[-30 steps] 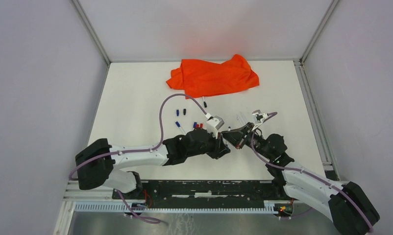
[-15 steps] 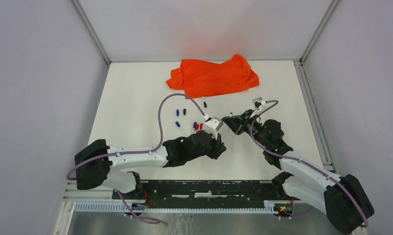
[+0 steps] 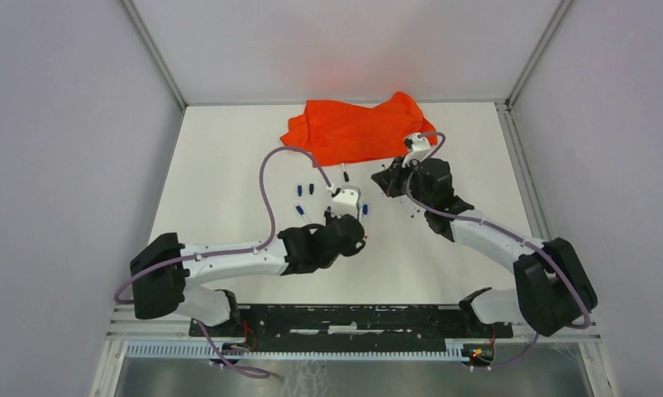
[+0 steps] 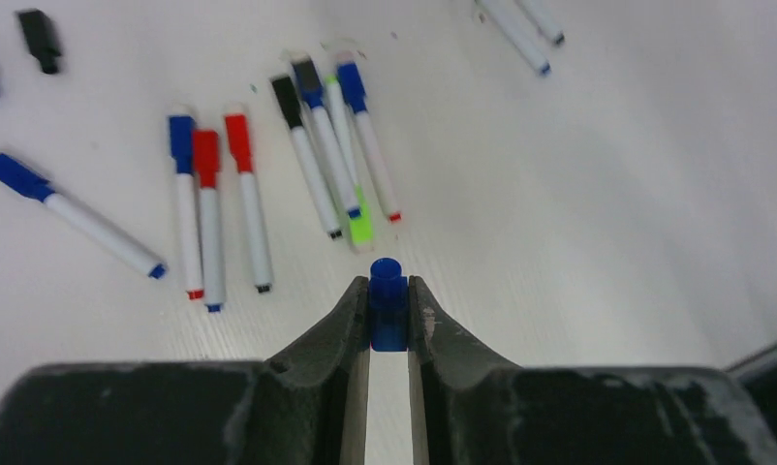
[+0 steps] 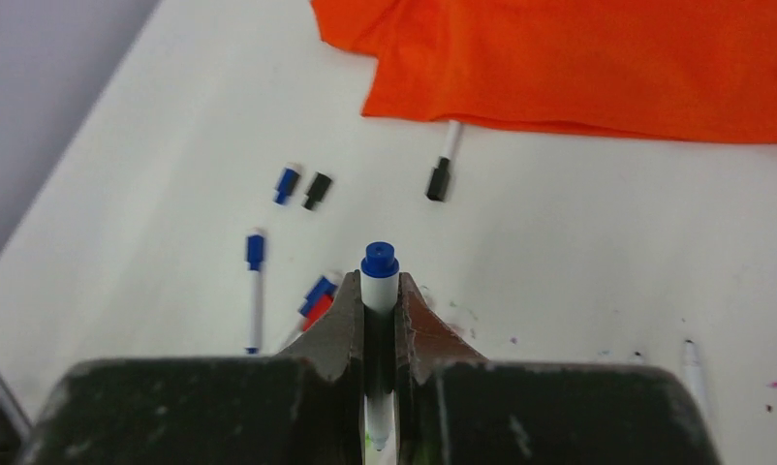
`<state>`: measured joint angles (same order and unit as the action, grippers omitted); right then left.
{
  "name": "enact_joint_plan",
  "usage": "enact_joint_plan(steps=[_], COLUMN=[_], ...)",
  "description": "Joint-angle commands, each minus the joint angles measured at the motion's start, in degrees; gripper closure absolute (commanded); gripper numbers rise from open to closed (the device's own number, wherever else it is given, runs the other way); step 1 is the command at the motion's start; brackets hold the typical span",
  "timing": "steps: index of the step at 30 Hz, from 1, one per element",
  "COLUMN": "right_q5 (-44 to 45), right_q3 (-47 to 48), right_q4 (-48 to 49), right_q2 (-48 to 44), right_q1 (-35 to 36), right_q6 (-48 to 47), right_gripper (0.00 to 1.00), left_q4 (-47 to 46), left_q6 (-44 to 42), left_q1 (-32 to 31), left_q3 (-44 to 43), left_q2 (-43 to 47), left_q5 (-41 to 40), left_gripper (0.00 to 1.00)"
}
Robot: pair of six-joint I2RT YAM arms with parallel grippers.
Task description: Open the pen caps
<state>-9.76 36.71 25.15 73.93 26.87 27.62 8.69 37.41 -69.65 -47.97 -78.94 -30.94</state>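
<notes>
L claw (image 4: 388, 298) pinched narrow on 1 blue cap (image 4: 387, 276). Cap sits upright betw the fingers, top poking out, held above the table (image 4: 607, 194). R claw (image 5: 378, 289) pinched narrow on a white pen body (image 5: 379, 291), blue end up. Lower part is hidden betw the fingers, so can't tell what the other end looks like. Top view: the 2 claws are near each other but not touching, just in front of the orange cloth (image 3: 361, 128).

Progress est:
- This pen looks done: cap & body apart, 1 in each claw.
- loose blue cap (image 5: 287, 184) + loose black cap (image 5: 317, 190) lie side by side on the table, so prob 2 more done.

Left to do: most of it.
- cluster of pens (image 4: 310, 165) below L claw, approx 7 w/ caps on (blue, red, black, 1 green).
- 1 blue-capped pen (image 4: 75, 213) off to the side.
- black-capped pen (image 5: 439, 179) at the cloth edge; can't tell if tucked under.
- 2 thin pens (image 4: 520, 29) at far edge: too small to tell.

Judgement: early stage. Both claws are full, so each needs emptying before the next capped pen.
</notes>
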Motion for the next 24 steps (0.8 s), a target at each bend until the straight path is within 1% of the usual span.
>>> enact_joint_plan(steps=[1,2,6,8,10,16,19,24], right_q5=[4.9,6.0,9.4,11.7,12.8,15.9,16.0,16.3], right_q3=[5.1,5.6,8.0,8.9,9.8,11.3,11.7,11.6], right_q4=[-12.5,-13.5,-18.0,-19.6,-21.1,-24.2,-24.8,-24.9], right_q2=[7.1,8.4,12.4,13.8,15.0,17.3,18.5,19.9], right_q1=[0.1,0.2,0.6,0.9,1.0,1.1,1.1,1.1], right_q6=[-9.8,-10.8,-14.9,-16.3,-17.7,-20.3,-20.8,-21.4], right_gripper=[1.0,1.0,1.0,1.0,1.0,1.0,1.0,1.0], left_q4=[12.6,13.2,12.5,13.0,14.1,19.1,19.9,20.2], left_q6=[8.3,8.5,7.3,6.2,4.6,1.2,0.5,-0.2], left_q1=[6.2,9.4,18.4,22.0,24.5,28.8,30.7,33.4], left_q3=[-10.1,-11.0,-12.8,-14.4,-16.6,-25.4,-27.7,-30.1], left_q2=[-3.9,-5.1,-8.3,-10.7,-13.4,-22.0,-24.9,-29.4], left_q5=[-12.5,-10.9,-2.9,0.9,2.8,4.7,5.3,7.2], left_gripper=[0.92,0.92,0.92,0.92,0.91,0.86,0.83,0.81])
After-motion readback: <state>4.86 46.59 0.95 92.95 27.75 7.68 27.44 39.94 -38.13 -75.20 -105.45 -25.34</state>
